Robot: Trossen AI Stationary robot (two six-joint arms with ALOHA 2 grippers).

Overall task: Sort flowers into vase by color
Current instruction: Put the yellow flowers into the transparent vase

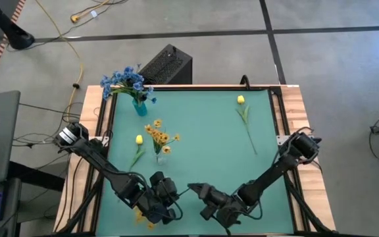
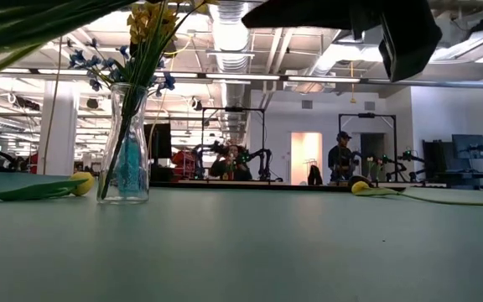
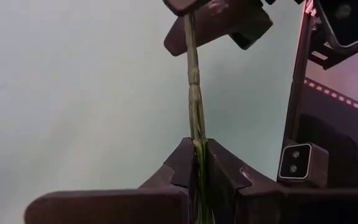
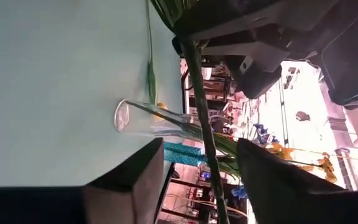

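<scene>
From above, both arms meet at the near table edge: the left gripper pinches a yellow spray by its stem, and the right gripper reaches for it, looking like a handover. Two vases: one holds blue flowers, another yellow blossoms. Two yellow buds lie loose. Left wrist: fingers clamped on the stem. Right wrist: fingers spread around it; next they must close.

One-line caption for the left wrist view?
Left gripper shut on a green flower stem, the right gripper at its far end.
</scene>
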